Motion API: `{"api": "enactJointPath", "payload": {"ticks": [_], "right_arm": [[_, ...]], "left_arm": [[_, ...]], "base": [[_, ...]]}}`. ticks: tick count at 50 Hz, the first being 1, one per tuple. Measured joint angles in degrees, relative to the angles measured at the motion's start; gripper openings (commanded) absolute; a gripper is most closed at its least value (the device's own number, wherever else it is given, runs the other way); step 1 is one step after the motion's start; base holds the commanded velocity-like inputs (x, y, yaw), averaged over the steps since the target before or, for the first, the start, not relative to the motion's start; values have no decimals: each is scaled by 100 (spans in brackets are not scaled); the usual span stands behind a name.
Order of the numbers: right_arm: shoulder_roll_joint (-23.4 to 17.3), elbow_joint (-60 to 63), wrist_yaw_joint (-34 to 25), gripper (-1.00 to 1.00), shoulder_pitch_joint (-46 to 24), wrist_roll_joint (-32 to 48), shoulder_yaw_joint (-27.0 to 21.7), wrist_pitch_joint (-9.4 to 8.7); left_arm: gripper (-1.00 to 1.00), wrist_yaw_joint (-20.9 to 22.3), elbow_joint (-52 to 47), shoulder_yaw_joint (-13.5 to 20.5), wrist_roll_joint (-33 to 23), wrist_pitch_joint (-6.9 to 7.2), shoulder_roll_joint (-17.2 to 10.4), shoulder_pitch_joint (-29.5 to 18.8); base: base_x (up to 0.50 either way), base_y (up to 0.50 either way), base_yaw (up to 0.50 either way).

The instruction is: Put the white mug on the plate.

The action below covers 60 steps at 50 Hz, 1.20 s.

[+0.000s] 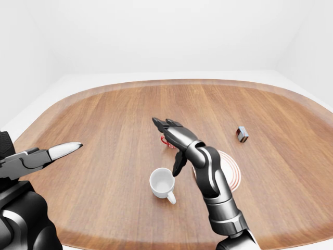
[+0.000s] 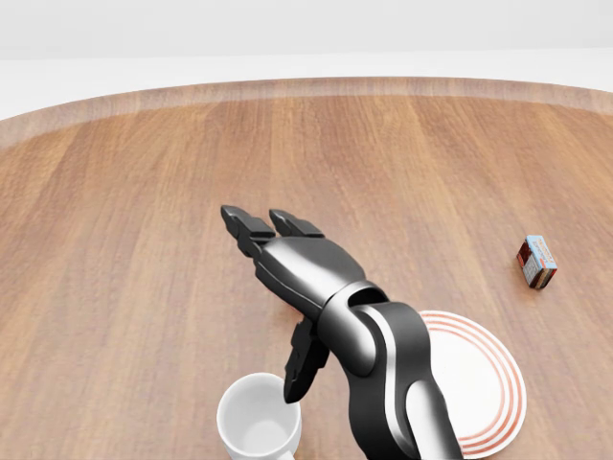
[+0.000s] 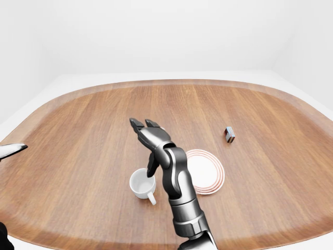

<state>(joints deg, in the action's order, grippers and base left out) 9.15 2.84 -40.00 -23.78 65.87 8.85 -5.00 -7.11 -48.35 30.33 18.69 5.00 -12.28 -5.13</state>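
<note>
my right arm [image 2: 383,355]: glossy dark-grey shells, rounded joints; pale sheen along one edge
my right hand [image 2: 287,278]: three blocky black fingers
my left hand [image 1: 39,155]: dark; silvery tapered fingertip

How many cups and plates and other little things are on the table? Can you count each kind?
Mugs: 2, the white mug and a red mug mostly hidden behind the right hand.
Plates: 1, the red-ringed plate.
Small boxes: 1, a little box.
Total: 4 things on the table.
</note>
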Motion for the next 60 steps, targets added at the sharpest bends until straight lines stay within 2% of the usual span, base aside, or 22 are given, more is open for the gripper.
{"api": "enactJointPath", "payload": {"ticks": [16, 25, 60], "right_arm": [[259, -324, 0, 100, 579, 1276, 365, 0], [404, -358, 0, 100, 764, 1719, 478, 0], [942, -1351, 0, 100, 795, 2079, 746, 0]], "left_arm": [[100, 12, -16, -3, -11, 0, 15, 17], [100, 0, -41, -6, -6, 0, 14, 9], [100, -22, -29, 7, 14, 0, 8, 7]], "base": [[0, 0, 0], [0, 0, 0], [0, 0, 0]]}}
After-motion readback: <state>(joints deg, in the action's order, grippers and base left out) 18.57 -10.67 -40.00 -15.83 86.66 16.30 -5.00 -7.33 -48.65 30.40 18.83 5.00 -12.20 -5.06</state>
